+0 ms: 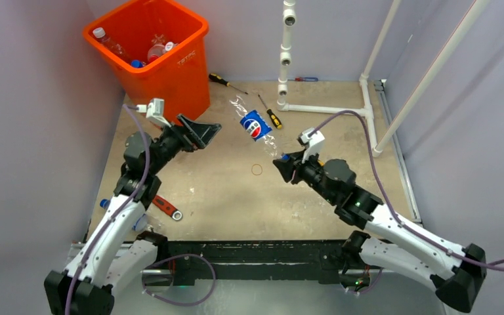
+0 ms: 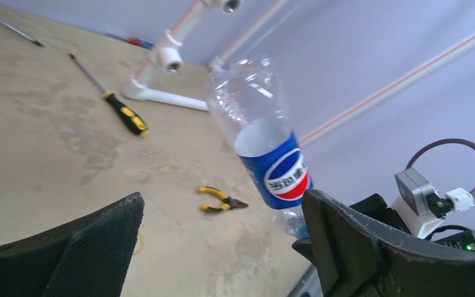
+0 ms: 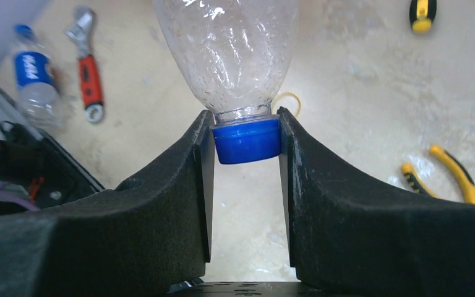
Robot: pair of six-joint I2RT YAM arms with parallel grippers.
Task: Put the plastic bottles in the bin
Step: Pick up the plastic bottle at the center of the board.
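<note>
The table (image 1: 236, 197) lies under both grippers; the orange bin (image 1: 177, 72) stands at its far left corner, just behind the left gripper (image 1: 205, 133), and some bottles (image 1: 154, 51) are lying inside it; the white pipe frame (image 1: 321, 110) rises beyond the right gripper (image 1: 281, 159), at the far right side.

The left gripper has its jaws spread wide and nothing is between them; it points to the right, toward the held bottle, but is apart from it.

The right gripper is pinching a clear bottle (image 3: 229, 49) by its blue cap (image 3: 247, 141), one finger on each side of the cap; the body with the blue label (image 1: 254, 125) goes out from the fingertips, tilted and above the table.

One more bottle (image 3: 34, 80) lies on the table to the left of the right gripper, near the base of the left arm; the red-handled wrench (image 3: 86, 80) lies just beside it.

A screwdriver with yellow and black handle (image 1: 270, 113) lies beyond the held bottle; another screwdriver (image 1: 226, 81) lies near the bin; the yellow pliers (image 3: 439, 173) lie below the right gripper on its right side; a small rubber band (image 1: 256, 170) lies on the table just left of the right gripper.
</note>
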